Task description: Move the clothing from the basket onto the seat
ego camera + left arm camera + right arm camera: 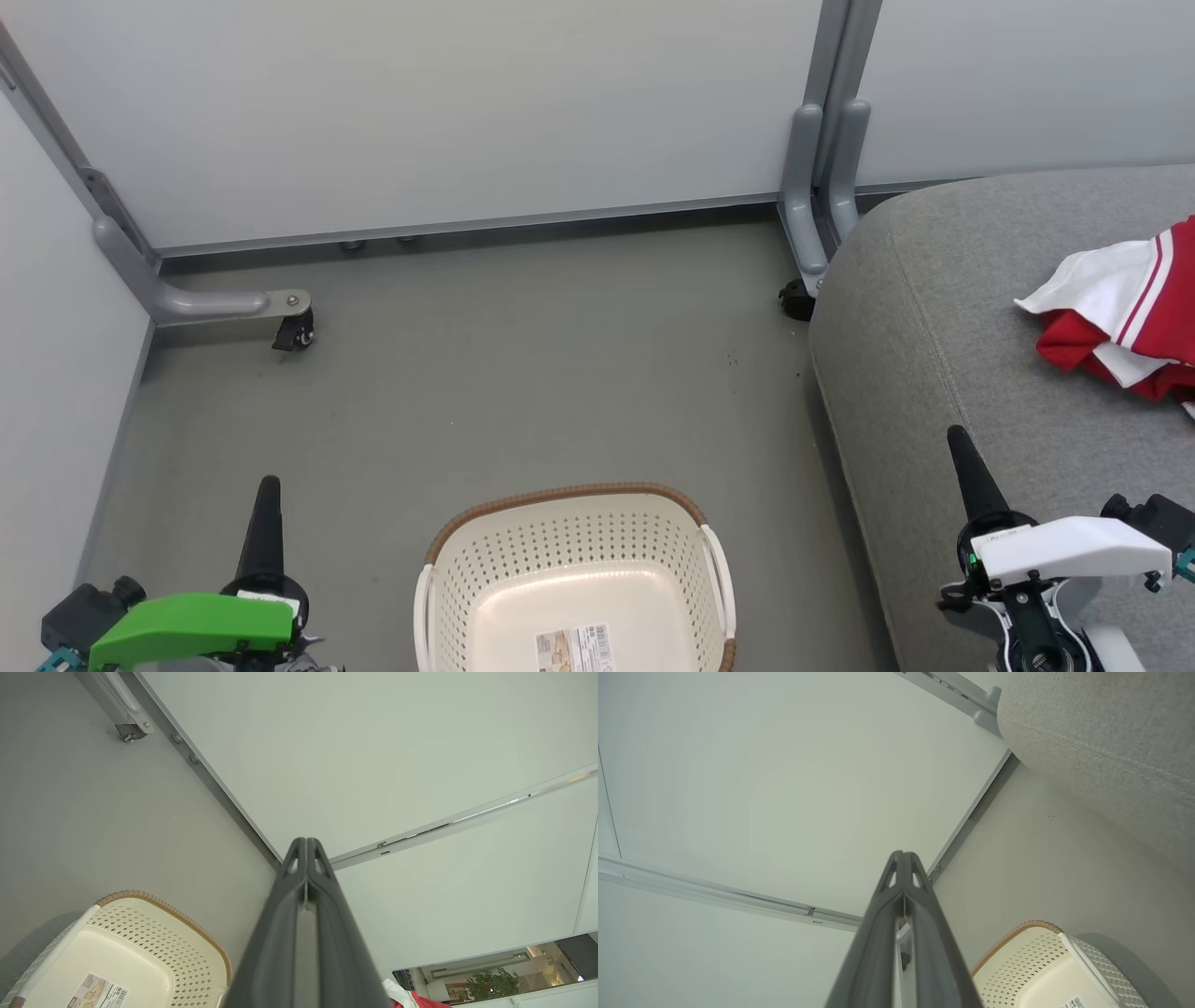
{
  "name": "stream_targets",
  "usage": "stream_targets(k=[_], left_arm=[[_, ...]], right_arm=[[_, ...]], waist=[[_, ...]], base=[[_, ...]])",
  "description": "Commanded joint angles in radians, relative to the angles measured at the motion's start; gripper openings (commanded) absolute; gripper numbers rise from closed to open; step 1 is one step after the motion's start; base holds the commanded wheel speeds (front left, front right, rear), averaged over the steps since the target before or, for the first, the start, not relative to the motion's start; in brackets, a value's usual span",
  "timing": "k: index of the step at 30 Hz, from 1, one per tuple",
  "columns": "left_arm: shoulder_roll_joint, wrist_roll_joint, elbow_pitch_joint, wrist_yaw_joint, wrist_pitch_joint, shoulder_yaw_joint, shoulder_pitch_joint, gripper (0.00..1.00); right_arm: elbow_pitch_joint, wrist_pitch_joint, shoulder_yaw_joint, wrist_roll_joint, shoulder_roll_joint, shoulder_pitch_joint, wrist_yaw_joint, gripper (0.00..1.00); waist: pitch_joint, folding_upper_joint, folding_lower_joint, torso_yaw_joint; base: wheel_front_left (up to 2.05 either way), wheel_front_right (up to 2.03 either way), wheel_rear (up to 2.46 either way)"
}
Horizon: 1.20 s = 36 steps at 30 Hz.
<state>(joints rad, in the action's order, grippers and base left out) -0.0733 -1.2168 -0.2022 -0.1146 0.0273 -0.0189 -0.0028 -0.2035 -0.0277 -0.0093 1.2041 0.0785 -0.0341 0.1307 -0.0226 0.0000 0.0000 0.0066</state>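
The cream perforated basket point(574, 579) with a brown rim stands on the floor at the bottom centre; inside it I see just a paper label. It also appears in the left wrist view point(140, 947) and right wrist view point(1045, 970). Red and white clothing point(1125, 313) lies crumpled on the grey seat point(943, 327) at the right edge; a scrap of the clothing point(411, 998) shows in the left wrist view. My left gripper point(268, 485) is shut and empty, left of the basket. My right gripper point(954, 434) is shut and empty, above the seat's front edge.
Pale partition panels point(467, 112) close off the back and left, with grey feet and castors point(297, 331) on the floor. Another castor point(795, 301) sits beside the seat's corner. Grey floor point(523, 373) stretches between basket and panels.
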Motion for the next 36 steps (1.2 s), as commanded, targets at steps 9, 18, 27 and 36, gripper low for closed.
stream_targets(k=[9, 18, 27, 36], left_arm=[[-0.005, -0.102, -0.006, -0.009, -0.028, -0.017, -0.045, 0.0], [-0.004, -0.178, -0.014, -0.011, -0.049, -0.029, -0.062, 0.0], [-0.002, -0.25, -0.022, -0.013, -0.07, -0.039, -0.077, 0.0], [-0.001, -0.314, -0.03, -0.015, -0.089, -0.051, -0.089, 0.0]], right_arm=[[-0.005, 0.026, -0.018, 0.105, 0.004, -0.035, 0.0, 0.0], [-0.013, 0.047, -0.031, 0.183, 0.002, -0.045, 0.0, 0.0], [-0.021, 0.069, -0.043, 0.258, 0.0, -0.056, 0.0, 0.0], [-0.028, 0.088, -0.056, 0.324, -0.002, -0.062, 0.0, 0.0]], waist=[[0.005, 0.0, 0.0, -0.001], [0.009, 0.0, 0.0, -0.002], [0.013, 0.0, 0.0, -0.003], [0.018, 0.0, 0.0, -0.005]], base=[[0.0, 0.0, 0.0], [0.0, 0.0, 0.0], [0.0, 0.0, 0.0], [0.0, 0.0, 0.0]])
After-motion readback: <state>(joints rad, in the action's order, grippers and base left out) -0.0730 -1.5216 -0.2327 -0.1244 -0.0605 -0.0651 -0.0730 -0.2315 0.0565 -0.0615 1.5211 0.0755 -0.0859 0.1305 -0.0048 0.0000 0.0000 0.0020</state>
